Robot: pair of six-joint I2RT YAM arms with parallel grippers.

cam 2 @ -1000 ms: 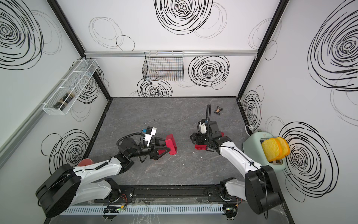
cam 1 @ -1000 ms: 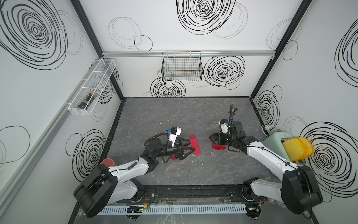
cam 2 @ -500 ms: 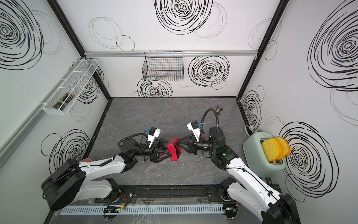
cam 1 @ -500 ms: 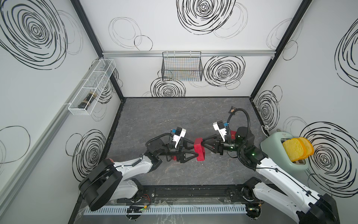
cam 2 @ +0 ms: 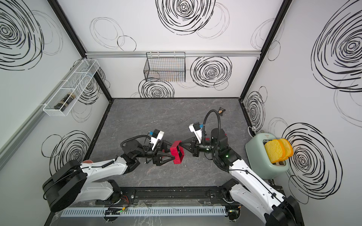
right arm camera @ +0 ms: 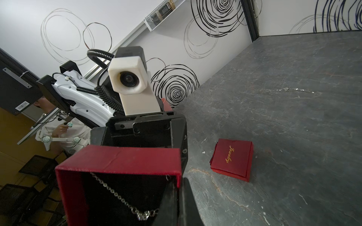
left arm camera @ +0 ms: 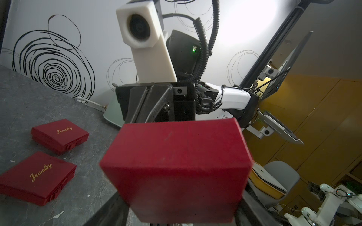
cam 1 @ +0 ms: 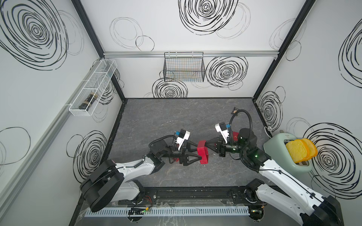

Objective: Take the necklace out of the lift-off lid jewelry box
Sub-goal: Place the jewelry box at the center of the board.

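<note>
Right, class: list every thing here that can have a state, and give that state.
jewelry box: lid off, tipped sideways, held in left gripper.
necklace: inside the jewelry box.
right gripper: shut at the box mouth; hold on necklace unclear.
toaster: bread slices standing up in it.
lettered boxes: closed, lying flat.

Necklace [right arm camera: 117, 193] in box [cam 1: 202, 151] (opening rightward), box between left claw [cam 1: 199, 152] and right claw [cam 1: 207, 145]

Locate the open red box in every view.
In a top view: open red box, lower centre.
In a top view: same box, lower centre.
Left wrist: the box fills the lower centre, closed back showing.
Right wrist: the box lower left, open mouth showing the necklace.
Shared landmark: grey table.
</note>
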